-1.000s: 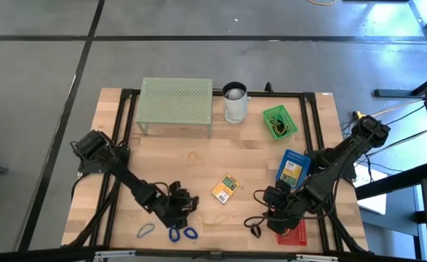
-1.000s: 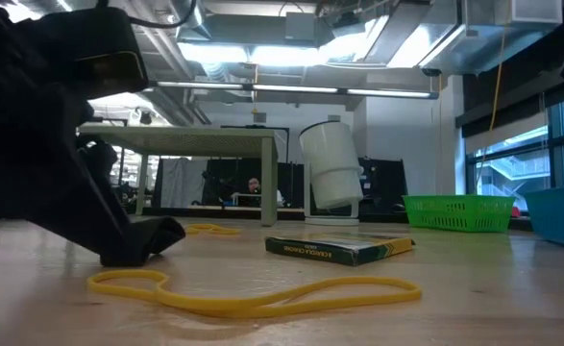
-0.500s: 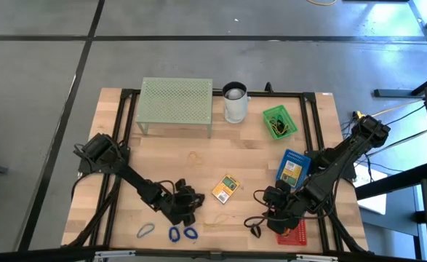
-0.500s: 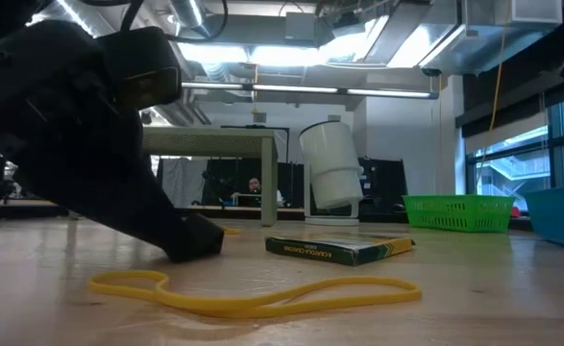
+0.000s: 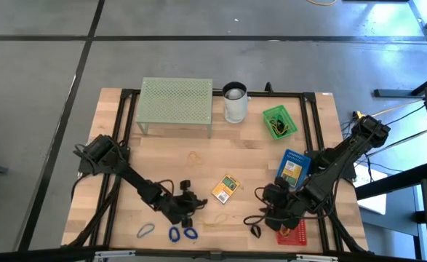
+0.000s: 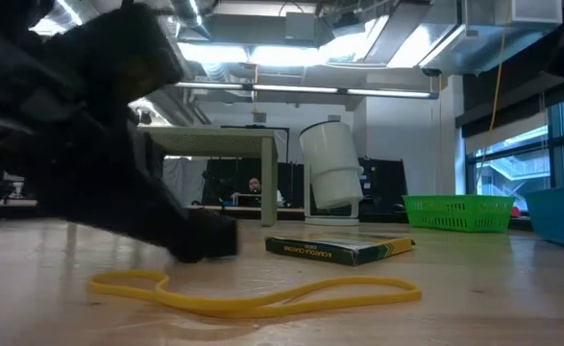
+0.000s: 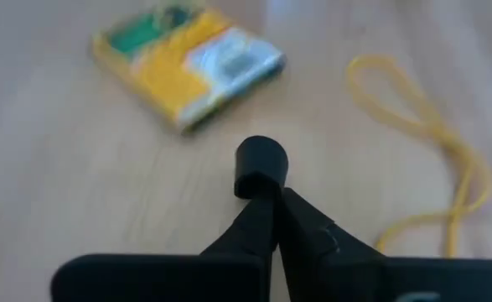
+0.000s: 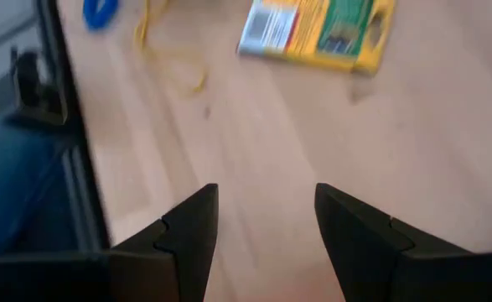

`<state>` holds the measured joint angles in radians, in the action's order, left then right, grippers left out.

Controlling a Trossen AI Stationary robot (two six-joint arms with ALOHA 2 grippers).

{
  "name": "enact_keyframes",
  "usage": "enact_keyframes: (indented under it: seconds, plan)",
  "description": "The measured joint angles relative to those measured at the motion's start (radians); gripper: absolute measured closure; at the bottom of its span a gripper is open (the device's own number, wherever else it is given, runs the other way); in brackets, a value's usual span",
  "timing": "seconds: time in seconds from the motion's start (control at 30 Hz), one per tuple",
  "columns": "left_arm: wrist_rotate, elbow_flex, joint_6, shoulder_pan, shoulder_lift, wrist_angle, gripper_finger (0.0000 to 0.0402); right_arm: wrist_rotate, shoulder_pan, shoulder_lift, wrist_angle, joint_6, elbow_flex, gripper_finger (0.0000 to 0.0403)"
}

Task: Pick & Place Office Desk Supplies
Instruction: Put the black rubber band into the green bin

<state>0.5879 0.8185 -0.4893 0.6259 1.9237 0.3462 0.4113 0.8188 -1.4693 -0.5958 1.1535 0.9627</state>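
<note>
Near the table's front edge, the left gripper (image 5: 186, 206) is held low with fingers pressed together, apparently on nothing (view blurred). Just right of it lie the yellow rubber band (image 5: 214, 219) and yellow card pack (image 5: 226, 188). The right gripper (image 5: 271, 204) is spread open, empty, right of the pack.

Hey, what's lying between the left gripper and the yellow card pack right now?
Nothing: in the left wrist view only bare wood separates the left gripper from the yellow card pack. The yellow rubber band lies off to one side, not between them.
</note>
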Motion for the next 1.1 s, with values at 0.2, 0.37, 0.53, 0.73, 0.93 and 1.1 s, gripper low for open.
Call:
enact_keyframes:
  seconds: [0.2, 0.37, 0.53, 0.73, 0.93, 1.1]
  plan:
    - [0.107, 0.003, 0.3, -0.002, -0.055, 0.218, 0.0396, 0.166, 0.0, 0.0, 0.032, -0.072, 0.0, 0.0201]
    - [0.177, 0.003, 0.619, -0.007, -0.108, 0.461, 0.0395, 0.286, -0.003, 0.0, 0.121, -0.175, 0.0, 0.0201]
    - [0.161, 0.004, 0.841, -0.017, -0.17, 0.642, 0.0394, 0.342, -0.024, 0.0, 0.278, -0.385, 0.0, 0.0201]
    - [-0.03, 0.005, 0.813, -0.041, -0.242, 0.646, 0.0394, 0.34, -0.058, 0.0, 0.536, -0.761, 0.0, 0.0201]
    - [-0.322, 0.005, 0.723, -0.084, -0.259, 0.645, 0.0394, 0.302, -0.094, 0.0, 0.796, -1.144, 0.0, 0.0201]
    - [-0.389, 0.028, 0.708, -0.125, -0.259, 0.638, 0.0394, 0.118, -0.134, 0.0, 0.948, -1.313, 0.0, 0.0202]
